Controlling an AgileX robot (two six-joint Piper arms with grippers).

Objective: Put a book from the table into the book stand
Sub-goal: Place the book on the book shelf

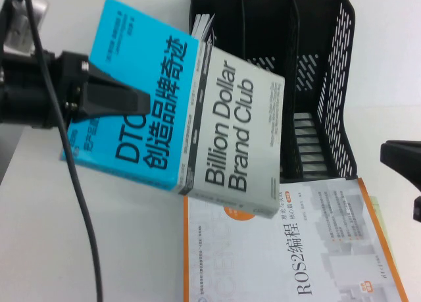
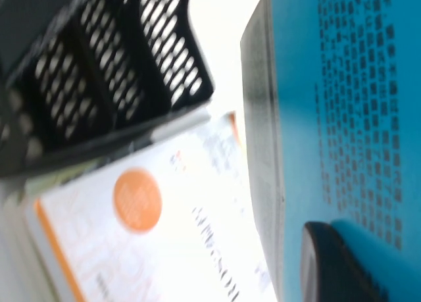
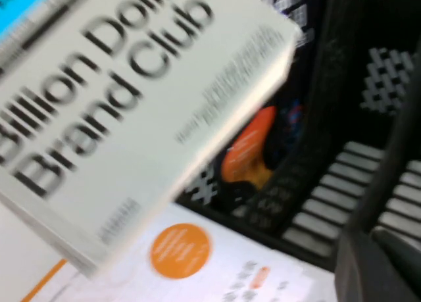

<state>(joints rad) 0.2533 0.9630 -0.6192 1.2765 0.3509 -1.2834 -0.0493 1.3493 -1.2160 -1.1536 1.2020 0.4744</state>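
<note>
At frame left, the left gripper clamps the tilted book, covering the book stand's left slots; right gripper at right edge, fingers indiscernible.

Left black gripper sits raised at the left side, fingers clamped flat, wrist level. Right black gripper is raised at the right edge.

The book, half bright blue, half grey, printed "DTC" and "Billion Dollar Brand Club", hangs tilted above the white surface, clamped at its blue end by the left gripper, overlapping the near-left of the black book stand, which stands upright at the far side.
</note>
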